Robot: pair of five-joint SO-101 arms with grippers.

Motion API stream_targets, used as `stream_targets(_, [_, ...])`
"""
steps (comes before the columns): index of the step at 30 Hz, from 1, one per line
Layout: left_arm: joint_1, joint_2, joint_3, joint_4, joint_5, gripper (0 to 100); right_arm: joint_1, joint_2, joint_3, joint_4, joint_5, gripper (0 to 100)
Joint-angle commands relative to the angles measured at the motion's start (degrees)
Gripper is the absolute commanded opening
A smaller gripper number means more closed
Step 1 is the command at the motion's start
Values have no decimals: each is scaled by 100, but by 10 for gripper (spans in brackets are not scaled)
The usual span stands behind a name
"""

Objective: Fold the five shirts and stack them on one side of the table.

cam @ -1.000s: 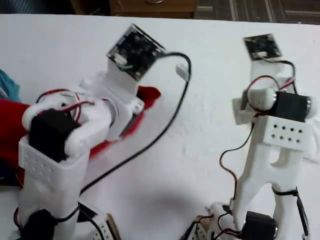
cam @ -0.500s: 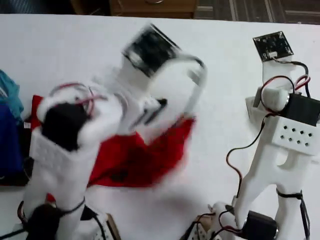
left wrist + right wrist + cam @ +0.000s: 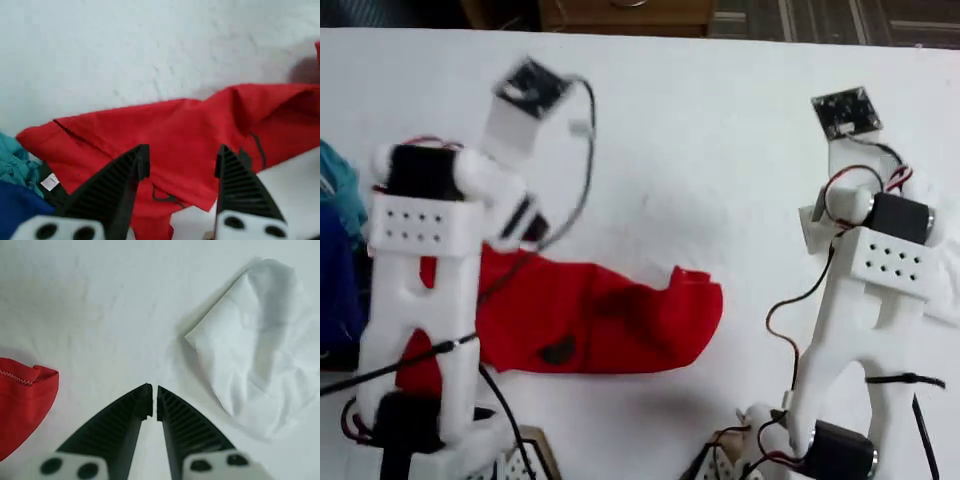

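A red shirt (image 3: 590,325) lies spread out and rumpled on the white table, in front of the left arm. My left gripper (image 3: 180,162) hovers open above the red shirt (image 3: 165,135), with nothing between its fingers. In the high view it (image 3: 525,222) sits just over the shirt's back edge. My right gripper (image 3: 152,400) is shut and empty above bare table. A crumpled white shirt (image 3: 257,350) lies to one side of it and a corner of the red shirt (image 3: 22,400) to the other.
A teal shirt (image 3: 335,185) and a blue shirt (image 3: 335,290) are piled at the table's left edge, also seen as teal (image 3: 15,160) and blue (image 3: 20,210) cloth. The white table (image 3: 700,150) stretches back to its far edge.
The left arm swung the red shirt out to the right, let go and pulled back to the left. The shirt now lies spread on the table. The right arm barely shifted.
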Motion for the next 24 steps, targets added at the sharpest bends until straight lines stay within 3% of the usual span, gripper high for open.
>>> stream_targets(1, [273,-475,1305,79,-158,233,31,-127,132,-303,53,19])
stream_targets(7, [677,-677,2695,-97,-589,233,31,-127,510,-752,53,19])
stream_targets(15, [97,-88,3565,-413,-1240,233,31,-127,826,-989,53,19])
stream_targets(24, [35,1301,4022,-1820,-1327,232,31,-127,826,-1130,53,19])
